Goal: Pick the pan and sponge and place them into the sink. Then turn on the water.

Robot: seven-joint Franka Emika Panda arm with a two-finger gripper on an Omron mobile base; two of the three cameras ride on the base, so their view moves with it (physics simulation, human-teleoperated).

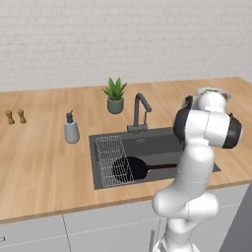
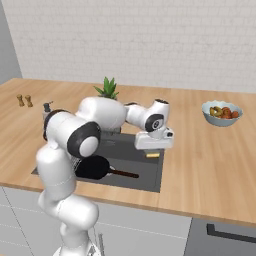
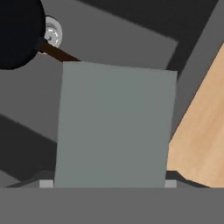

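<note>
The black pan (image 1: 129,169) lies in the dark grey sink (image 1: 152,142), its brown handle pointing right; it also shows in the right base view (image 2: 92,167) and at the top left of the hand view (image 3: 17,30). My gripper (image 2: 152,151) hangs over the sink's (image 2: 145,172) right end, close to the counter edge, and points down. It is shut on the sponge (image 2: 152,155), a small yellow block just under the hand. In the hand view the sponge's darker grey-green face (image 3: 113,127) spans the gap between my fingertips. The steel drain (image 3: 52,33) shows beside the pan.
A wire rack (image 1: 110,160) sits in the sink's left half. Behind the basin stand the faucet (image 1: 140,110) and a potted plant (image 1: 115,96), and to its left a soap dispenser (image 1: 71,129). A fruit bowl (image 2: 222,112) stands far right and two shakers (image 1: 15,116) far left.
</note>
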